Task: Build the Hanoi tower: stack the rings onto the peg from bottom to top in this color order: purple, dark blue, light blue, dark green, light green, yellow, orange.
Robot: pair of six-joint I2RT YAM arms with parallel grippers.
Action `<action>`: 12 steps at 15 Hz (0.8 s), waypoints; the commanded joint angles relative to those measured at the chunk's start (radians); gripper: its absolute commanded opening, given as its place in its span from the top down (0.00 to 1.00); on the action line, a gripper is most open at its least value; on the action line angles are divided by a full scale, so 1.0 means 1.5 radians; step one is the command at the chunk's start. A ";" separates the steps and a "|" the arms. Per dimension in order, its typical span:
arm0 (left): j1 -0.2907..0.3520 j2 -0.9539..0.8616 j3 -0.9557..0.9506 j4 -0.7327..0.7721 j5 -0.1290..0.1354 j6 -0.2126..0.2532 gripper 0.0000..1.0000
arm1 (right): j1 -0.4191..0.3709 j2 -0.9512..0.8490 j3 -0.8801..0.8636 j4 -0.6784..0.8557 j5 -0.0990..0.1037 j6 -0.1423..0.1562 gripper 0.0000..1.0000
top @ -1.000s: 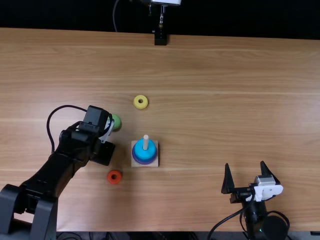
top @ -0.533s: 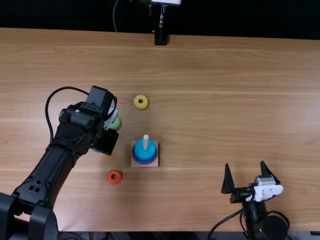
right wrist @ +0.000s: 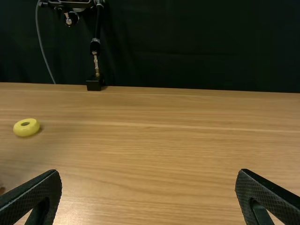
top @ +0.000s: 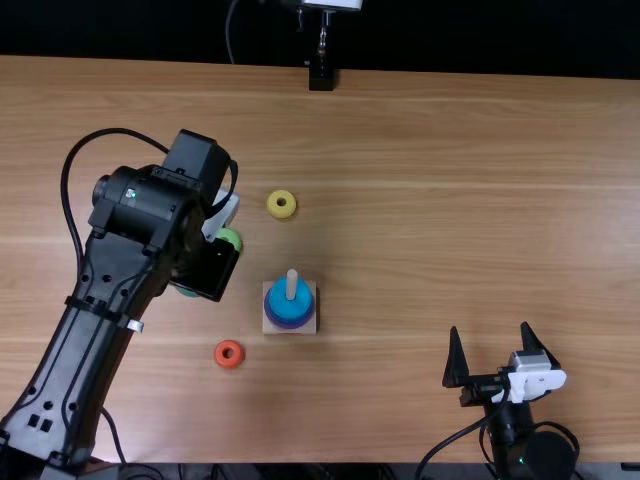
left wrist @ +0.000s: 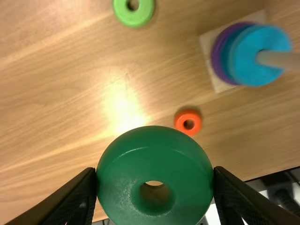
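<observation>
In the top view my left gripper (top: pixel 207 268) is left of the peg base (top: pixel 309 323), with the dark green ring (top: pixel 187 292) partly hidden under it. In the left wrist view, the left gripper (left wrist: pixel 154 182) is shut on the dark green ring (left wrist: pixel 154 143), a finger on each side. The peg (top: pixel 292 283) holds purple (left wrist: pixel 216 55), dark blue (left wrist: pixel 228 52) and light blue (left wrist: pixel 251 68) rings, light blue uppermost. Beside the left gripper lies the light green ring (top: pixel 231 238). My right gripper (top: pixel 489 335) stands open at lower right; its wrist view shows the gripper (right wrist: pixel 148 176) holding nothing.
The yellow ring (top: pixel 281 204) lies beyond the peg base. The orange ring (top: pixel 229 354) lies nearer the front, left of the base. A black stand foot (top: pixel 321 78) sits at the table's far edge.
The left gripper has risen well above the table, and its arm looks larger in the top view. The right arm and the rings on the table have kept their places.
</observation>
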 commanded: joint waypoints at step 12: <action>-0.147 0.105 0.184 0.000 0.008 -0.134 1.00 | -0.010 -0.009 -0.006 0.003 0.000 0.001 0.00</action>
